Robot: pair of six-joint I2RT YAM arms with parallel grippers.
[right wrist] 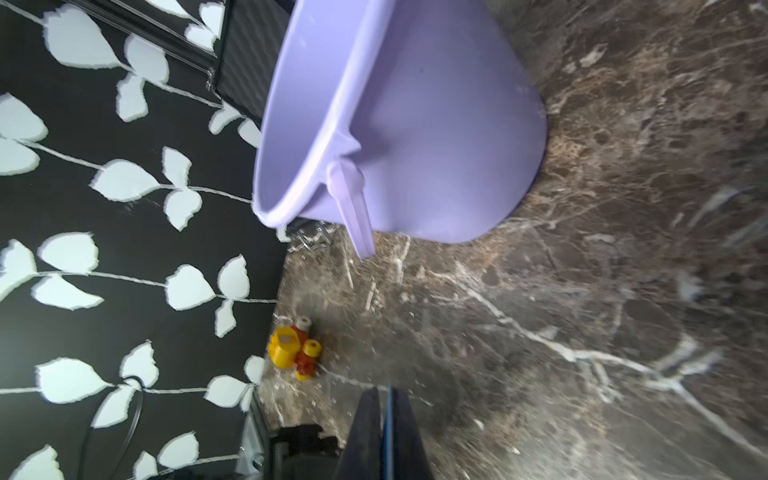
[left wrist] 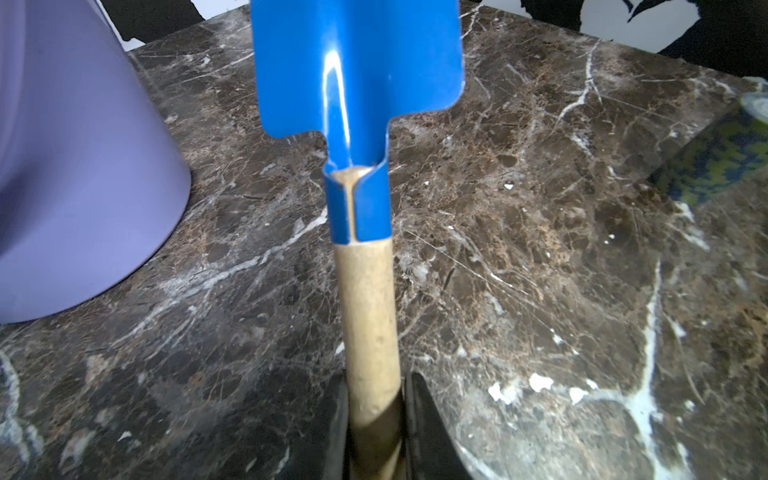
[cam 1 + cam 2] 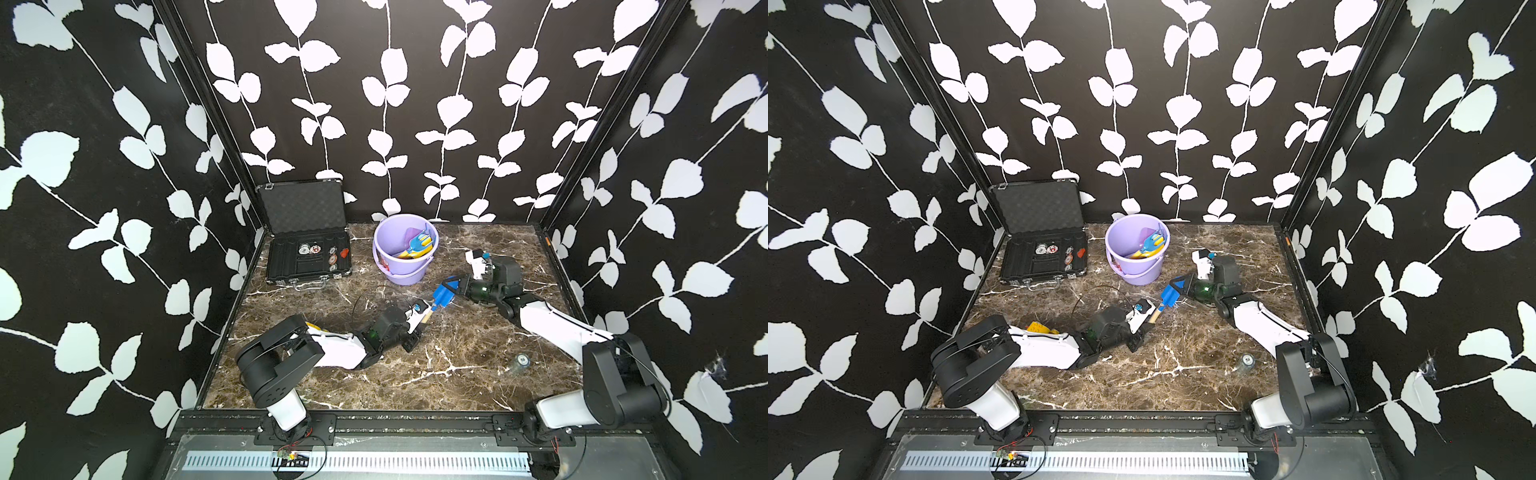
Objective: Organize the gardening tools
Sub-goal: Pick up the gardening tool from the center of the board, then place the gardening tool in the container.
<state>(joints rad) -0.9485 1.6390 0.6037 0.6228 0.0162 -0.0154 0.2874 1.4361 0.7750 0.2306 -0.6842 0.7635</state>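
Just to the left of the bucket (image 3: 405, 274), against the back wall, a black case (image 3: 307, 249) lies open on the worktop (image 3: 457, 374) with a few round chips in its tray. Left of the bucket and nearer the front, a yellow-and-red toy vehicle (image 1: 297, 349) sits well in from the worktop's edge, partly hidden behind the left arm in both top views. The left gripper (image 2: 376, 419) reaches toward the bucket from the front, its jaws closed narrowly on the wooden handle of the blue spade (image 3: 443, 296). The bucket stands upright near the back wall and holds several toy tools (image 3: 417, 245) in yellow, light blue and purple. The blue spade is just in front of the bucket, toward its right side, blade pointing away from the left gripper. The right gripper (image 1: 388, 428) comes in from the bucket's right, its jaws pinched onto the thin edge of the blade. Well to the front right of the bucket stands a small clear container (image 3: 519, 361), too blurred to name.
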